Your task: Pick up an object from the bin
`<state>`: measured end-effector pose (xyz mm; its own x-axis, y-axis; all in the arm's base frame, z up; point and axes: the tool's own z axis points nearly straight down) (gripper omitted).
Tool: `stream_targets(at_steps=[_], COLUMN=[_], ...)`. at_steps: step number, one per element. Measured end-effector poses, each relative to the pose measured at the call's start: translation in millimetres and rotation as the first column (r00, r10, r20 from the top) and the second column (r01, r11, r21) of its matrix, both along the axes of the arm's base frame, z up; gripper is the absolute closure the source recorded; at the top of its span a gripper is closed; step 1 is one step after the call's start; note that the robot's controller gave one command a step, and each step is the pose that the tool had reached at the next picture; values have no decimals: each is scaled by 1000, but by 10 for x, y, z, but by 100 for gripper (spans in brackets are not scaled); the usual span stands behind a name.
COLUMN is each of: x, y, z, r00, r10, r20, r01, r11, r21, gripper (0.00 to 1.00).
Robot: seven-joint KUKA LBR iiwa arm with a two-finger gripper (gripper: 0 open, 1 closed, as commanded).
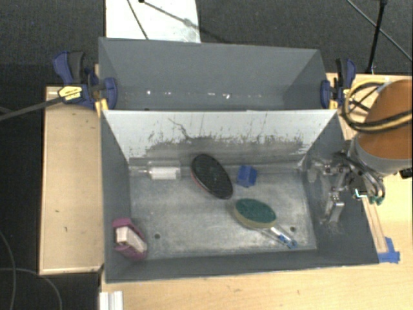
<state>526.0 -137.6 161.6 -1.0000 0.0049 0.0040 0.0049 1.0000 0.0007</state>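
The gripper [333,210] hangs over the right sloping wall of the grey metal bin [187,223], above the floor's right edge. It holds nothing and touches none of the loose things; whether it is apart or together cannot be told.

Nearest to it, on the floor to its left, lies a green-topped round pad [255,212] with a pale rim. A thin white-and-blue stick [281,237] touches its lower right edge; it cannot be told whether this is its handle or a separate piece.

Further left, along the back wall, sit:
- one small blue block [246,175]
- one black oval disc [211,175], tilted
- one clear tube [159,172], lying flat

One pink-and-white object [130,239] sits alone in the near left corner, well apart from the others.
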Motion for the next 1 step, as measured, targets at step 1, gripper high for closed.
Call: stream_targets(at_steps=[1], x=[-141], y=[825], z=[-925], r00=[1000], r10=[-8], r20=[-3], r01=[8], r11=[1000], r21=[1], gripper=[0])
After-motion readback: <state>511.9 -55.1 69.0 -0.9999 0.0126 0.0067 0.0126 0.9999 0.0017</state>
